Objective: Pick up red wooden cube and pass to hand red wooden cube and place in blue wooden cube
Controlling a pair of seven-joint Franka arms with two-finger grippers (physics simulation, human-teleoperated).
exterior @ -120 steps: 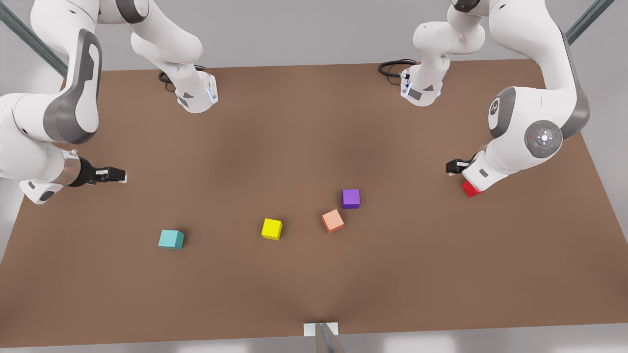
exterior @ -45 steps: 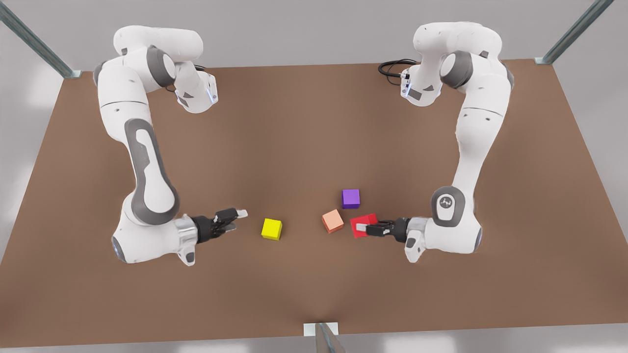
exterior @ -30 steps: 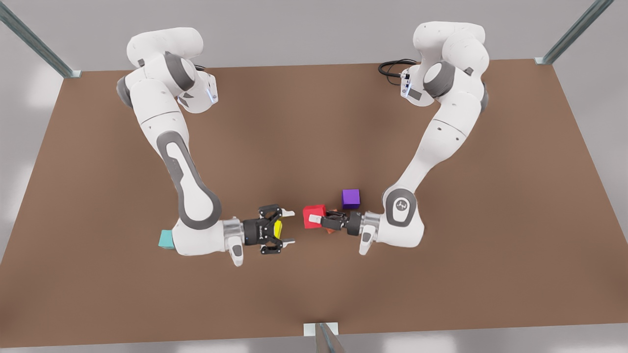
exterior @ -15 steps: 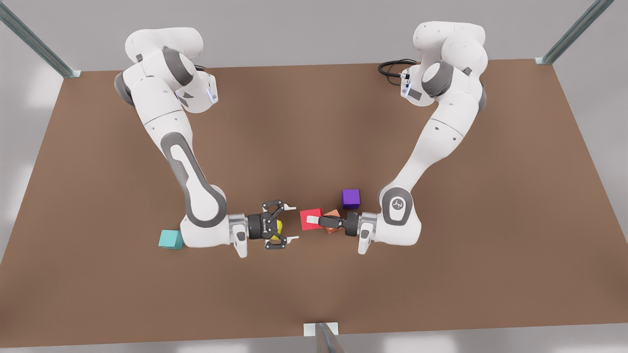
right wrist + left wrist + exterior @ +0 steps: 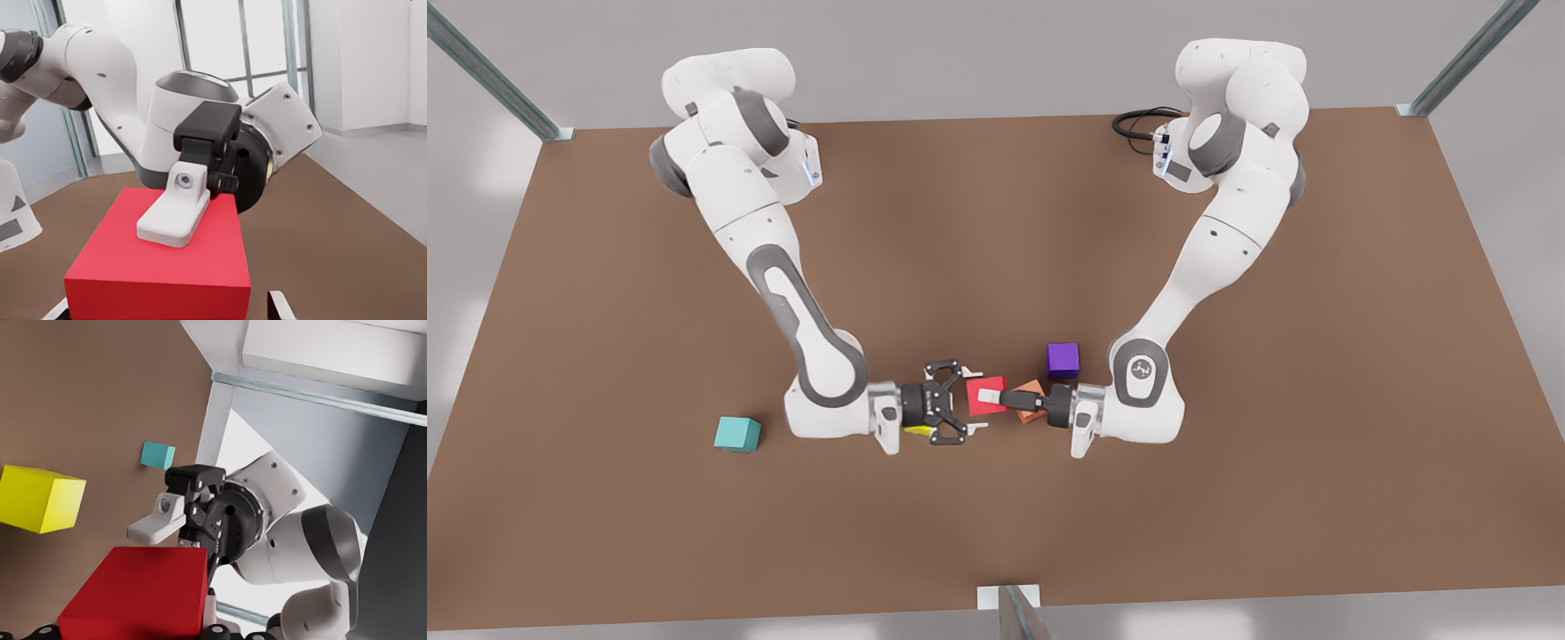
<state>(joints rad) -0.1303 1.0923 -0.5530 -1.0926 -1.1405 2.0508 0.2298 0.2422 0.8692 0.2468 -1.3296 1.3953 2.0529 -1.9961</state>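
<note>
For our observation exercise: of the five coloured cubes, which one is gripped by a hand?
The red wooden cube: the left hand is shut on it, the open right hand beside it. The other four lie ungripped.

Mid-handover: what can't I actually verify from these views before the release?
- Front view: the yellow cube is mostly hidden under the right gripper.
- Front view: the salmon-orange cube is partly covered by the left gripper, which is shut on the red wooden cube.
- All views: I cannot tell whether the open right gripper's fingers touch the red wooden cube.
</note>
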